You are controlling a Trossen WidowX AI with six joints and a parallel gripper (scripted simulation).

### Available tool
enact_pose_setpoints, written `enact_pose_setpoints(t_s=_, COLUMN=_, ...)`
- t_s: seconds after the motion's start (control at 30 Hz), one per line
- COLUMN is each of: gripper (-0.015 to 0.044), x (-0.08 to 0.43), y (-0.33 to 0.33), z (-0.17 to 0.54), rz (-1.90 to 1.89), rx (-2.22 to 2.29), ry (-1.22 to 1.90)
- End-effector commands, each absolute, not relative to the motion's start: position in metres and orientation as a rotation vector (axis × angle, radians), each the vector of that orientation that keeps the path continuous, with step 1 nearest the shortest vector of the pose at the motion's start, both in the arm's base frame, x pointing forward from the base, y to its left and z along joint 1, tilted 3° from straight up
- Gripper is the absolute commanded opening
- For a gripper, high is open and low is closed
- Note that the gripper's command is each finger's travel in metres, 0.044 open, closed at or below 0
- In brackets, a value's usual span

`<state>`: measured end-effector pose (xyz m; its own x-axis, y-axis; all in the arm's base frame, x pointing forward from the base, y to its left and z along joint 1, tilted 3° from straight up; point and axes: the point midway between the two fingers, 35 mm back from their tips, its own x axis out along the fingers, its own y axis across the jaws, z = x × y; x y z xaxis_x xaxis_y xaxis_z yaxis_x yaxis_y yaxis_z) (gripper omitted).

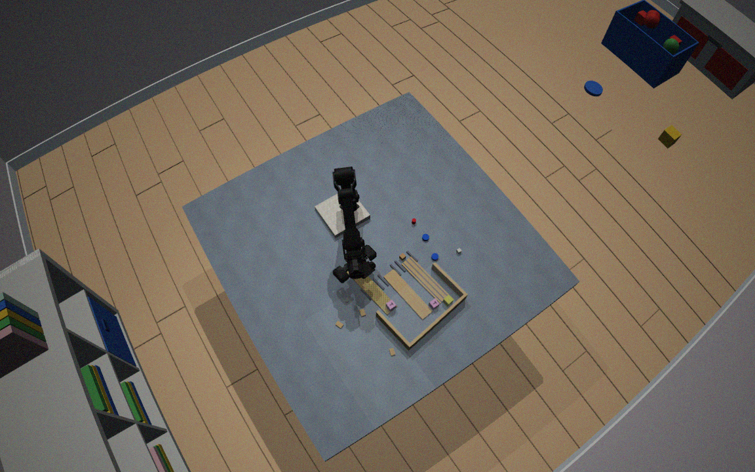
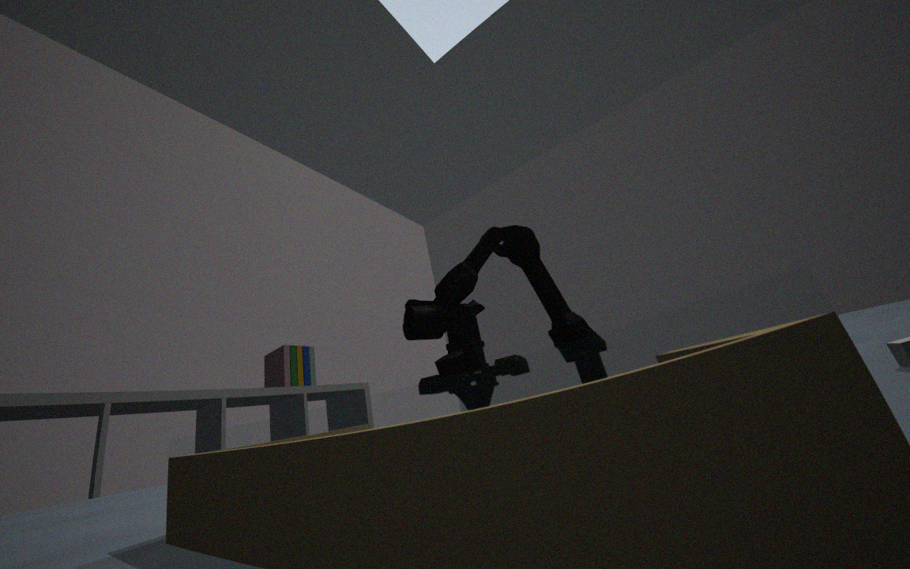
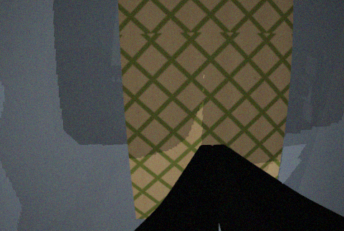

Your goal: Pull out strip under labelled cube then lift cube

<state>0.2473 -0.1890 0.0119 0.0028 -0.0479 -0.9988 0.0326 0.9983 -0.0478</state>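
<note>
My gripper [image 1: 359, 275] [image 2: 475, 406] [image 3: 211, 156] is shut, with no gap at the tips. Its tips are at the top face of the strip with green diamond lines [image 1: 372, 292] [image 3: 229, 77], near its near end; contact itself is hidden. A pink cube with a dark mark [image 1: 390, 305] sits on this strip's far end. A second pink cube [image 1: 434, 303], also marked, is at the far end of a plain wide strip [image 1: 406, 293]; exactly what it rests on is unclear. The marks are too small to read. Neither cube shows in the wrist view.
A low wooden frame [image 1: 409, 344] [image 2: 515, 487] surrounds the far ends. Thin slats lie right of the plain strip, near a yellow-green cube [image 1: 448, 300] and an orange cube [image 1: 402, 256]. Dark rails stand between strips. Blue discs [image 1: 425, 236] [image 1: 434, 256] and tan tiles [image 1: 339, 324] [image 1: 392, 351] lie around.
</note>
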Motion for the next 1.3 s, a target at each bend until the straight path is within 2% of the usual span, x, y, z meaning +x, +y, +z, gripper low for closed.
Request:
enact_pose_setpoints(t_s=0.0, gripper=0.0, x=0.233, y=-0.185, z=0.005, rz=-0.053, rx=-0.001, ry=1.6)
enact_pose_setpoints(t_s=1.27, gripper=0.0, x=0.179, y=-0.184, z=0.006, rz=-0.053, rx=-0.001, ry=1.605)
